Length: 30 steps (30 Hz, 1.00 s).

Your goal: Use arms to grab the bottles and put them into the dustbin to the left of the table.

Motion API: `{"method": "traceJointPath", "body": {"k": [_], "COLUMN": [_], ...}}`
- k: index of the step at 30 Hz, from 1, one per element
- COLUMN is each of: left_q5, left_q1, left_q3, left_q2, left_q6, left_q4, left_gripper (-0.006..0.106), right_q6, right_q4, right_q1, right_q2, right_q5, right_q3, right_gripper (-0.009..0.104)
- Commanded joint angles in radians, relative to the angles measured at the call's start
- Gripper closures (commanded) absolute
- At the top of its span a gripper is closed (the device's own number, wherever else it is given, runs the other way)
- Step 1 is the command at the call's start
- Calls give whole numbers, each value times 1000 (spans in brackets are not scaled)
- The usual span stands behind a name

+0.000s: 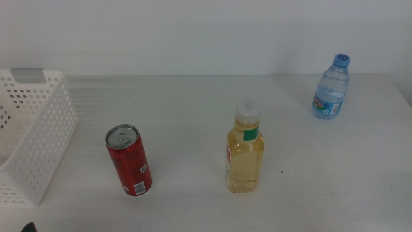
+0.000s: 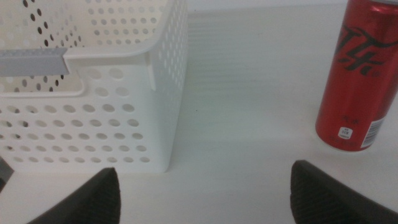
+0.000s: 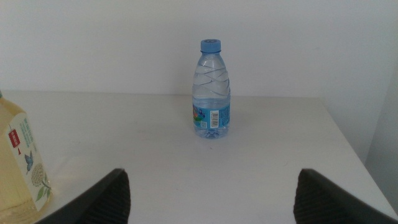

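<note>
A red soda can (image 1: 130, 160) stands upright on the white table (image 1: 193, 103), left of centre; the left wrist view shows the can (image 2: 359, 74) too. A yellow-liquid bottle (image 1: 244, 149) with a white cap stands in the middle, and its edge (image 3: 18, 162) shows in the right wrist view. A small clear water bottle (image 1: 331, 87) with a blue cap stands at the far right (image 3: 211, 90). The white perforated dustbin (image 1: 35, 135) sits at the left edge (image 2: 93, 93). My left gripper (image 2: 205, 196) is open, low before the dustbin and can. My right gripper (image 3: 211, 196) is open, facing the water bottle from a distance.
The table's right edge (image 3: 348, 143) runs close beside the water bottle. A plain white wall (image 1: 206, 32) backs the table. A dark bit of the left arm (image 1: 29, 227) shows at the bottom edge of the middle view.
</note>
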Motion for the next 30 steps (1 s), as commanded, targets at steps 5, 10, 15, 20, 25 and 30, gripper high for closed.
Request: {"method": "traceJointPath", "body": {"k": [5, 10, 15, 20, 25, 30], "left_q5": [-78, -128, -270, -445, -635, -836], "left_q1": [-4, -72, -160, -254, -350, -413], "left_q3": [6, 4, 4, 4, 4, 5], "left_q2": [5, 106, 242, 394, 563, 708], "left_q6": [-14, 18, 24, 24, 23, 23], "left_q4": [-31, -62, -61, -61, -66, -86], "left_gripper": [10, 10, 10, 10, 10, 10], "right_q6": [-10, -10, -10, -10, -10, -10], "right_q4": [-10, -10, -10, -10, -10, -10], "right_q1": [-6, -6, -6, -6, -6, -6], "right_q2": [-27, -27, -27, -27, -27, -27], "right_q5": [-80, -80, -80, -80, -80, -80], "right_q3": [-24, -24, -24, -24, -24, -24], "right_gripper": [22, 22, 22, 22, 22, 22]}}
